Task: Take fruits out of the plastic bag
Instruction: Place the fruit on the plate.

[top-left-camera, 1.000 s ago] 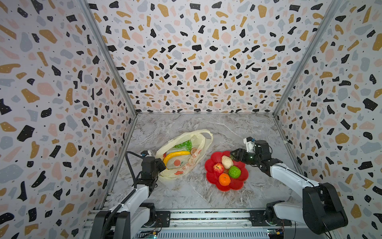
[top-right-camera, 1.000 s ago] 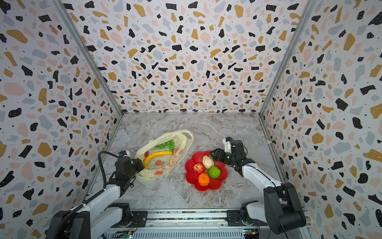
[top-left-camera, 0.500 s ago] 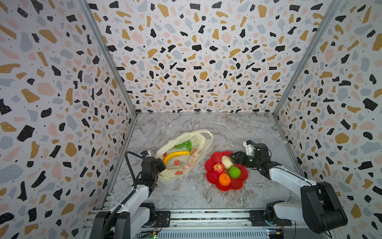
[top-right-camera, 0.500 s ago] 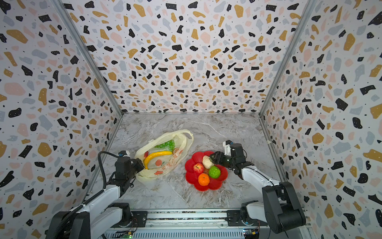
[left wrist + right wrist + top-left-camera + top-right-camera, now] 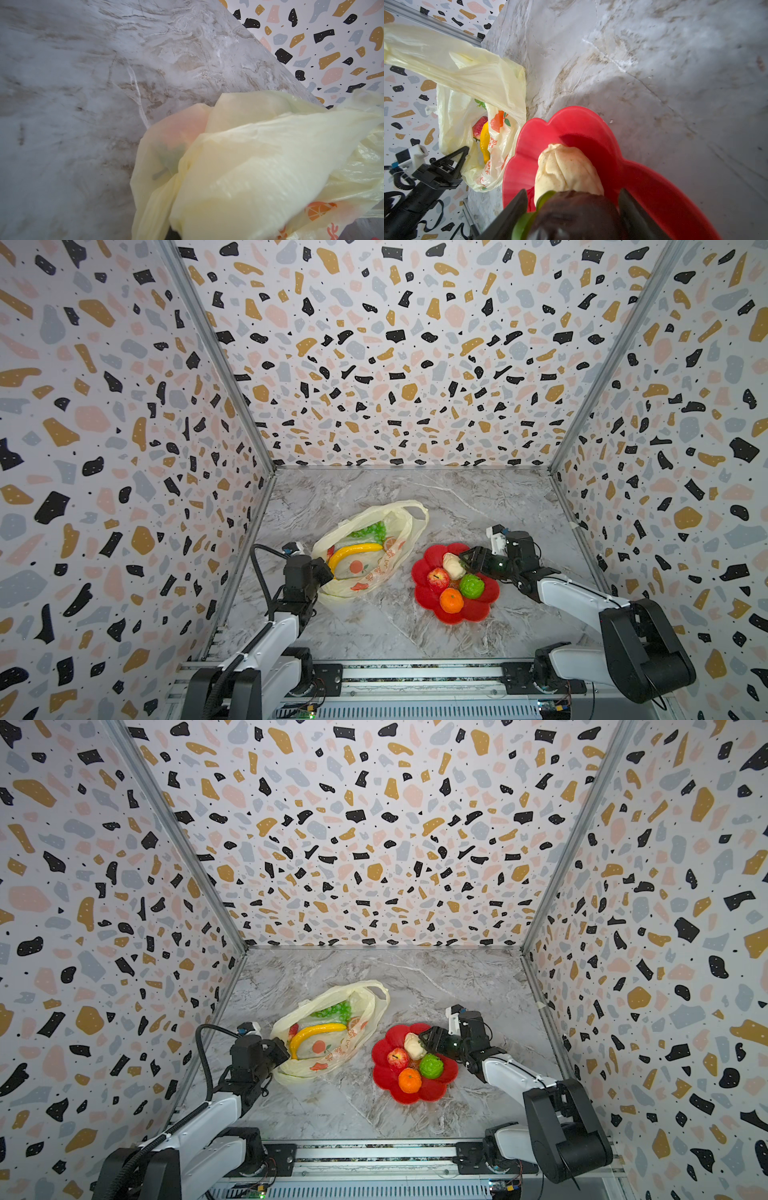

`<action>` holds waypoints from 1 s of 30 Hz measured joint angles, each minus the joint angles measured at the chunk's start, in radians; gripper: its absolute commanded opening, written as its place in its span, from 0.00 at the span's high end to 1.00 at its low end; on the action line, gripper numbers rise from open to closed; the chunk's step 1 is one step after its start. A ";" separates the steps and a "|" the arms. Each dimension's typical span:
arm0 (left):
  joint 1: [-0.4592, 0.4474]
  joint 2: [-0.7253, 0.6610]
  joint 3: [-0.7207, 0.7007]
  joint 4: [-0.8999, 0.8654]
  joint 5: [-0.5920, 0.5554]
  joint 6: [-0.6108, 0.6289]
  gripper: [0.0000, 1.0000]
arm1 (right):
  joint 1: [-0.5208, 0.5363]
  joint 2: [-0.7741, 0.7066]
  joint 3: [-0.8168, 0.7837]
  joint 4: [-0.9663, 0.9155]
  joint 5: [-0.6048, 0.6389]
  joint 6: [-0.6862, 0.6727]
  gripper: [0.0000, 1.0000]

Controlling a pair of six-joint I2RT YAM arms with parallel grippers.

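Moved: right gripper has come in closer over the plate than a second ago, and its fingers have spread wider; the bag and the fruits lie as before.
Right fingers: apart, either side of a dark rounded piece with a green leaf; whether they press it cannot be told.
Left fingers: left gripper is closed, pinching the bag's edge on the side away from the plate.
Bag: one, lying just beside the plate, toward the left arm.
Fruits on the plate: four, bunched together. They are an apple, a pale pear-like piece, a green citrus and an orange.
Fruits in the bag: three seen. They are a banana, a bunch of grapes and a strawberry.
Around: marble tabletop, with speckled walls on three sides of the plate.
In the way: the right gripper's tips sit right at the pear-like piece, and the bag's film partly covers its fruits.
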 measured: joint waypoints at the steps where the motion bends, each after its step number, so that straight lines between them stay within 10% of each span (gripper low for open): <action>1: 0.000 0.000 0.000 0.000 0.000 0.000 0.96 | 0.001 0.000 0.000 0.000 0.005 0.000 0.23; 30: 0.000 -0.002 -0.002 0.000 0.000 0.000 0.96 | 0.004 -0.109 0.012 -0.175 0.137 -0.042 0.14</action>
